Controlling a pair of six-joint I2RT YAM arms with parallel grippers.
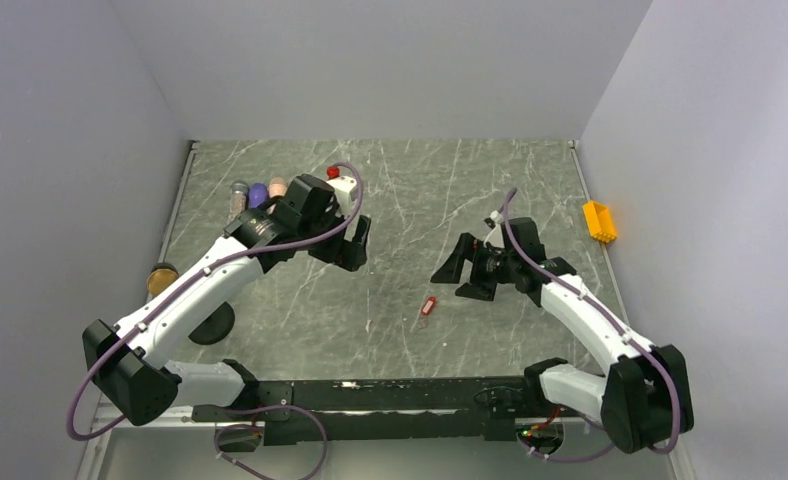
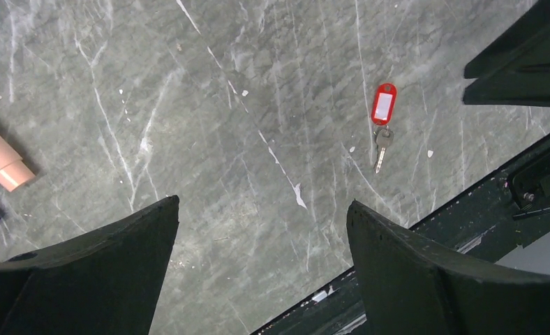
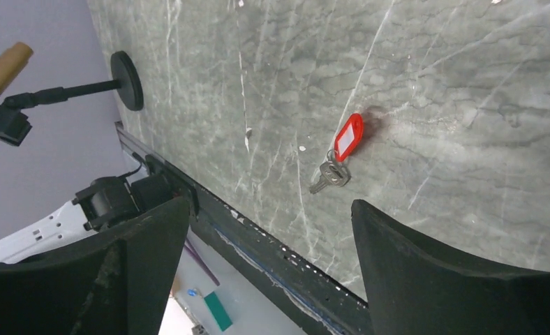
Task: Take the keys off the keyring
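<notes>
The keyring (image 2: 383, 105), a small glossy red oblong tag with a white label window, lies flat on the table (image 1: 420, 180) near its front edge, between my two arms, carrying one silvery key (image 2: 382, 143), perhaps two; I can't tell. The table is grey-green marbled stone veined white, boxed in by plain pale walls (image 1: 370, 60). The left jaws and right jaws both stand wide and empty over the table; a yellow box (image 1: 599, 221) sits at the right edge, small bottles (image 1: 257, 193) far left.
</notes>
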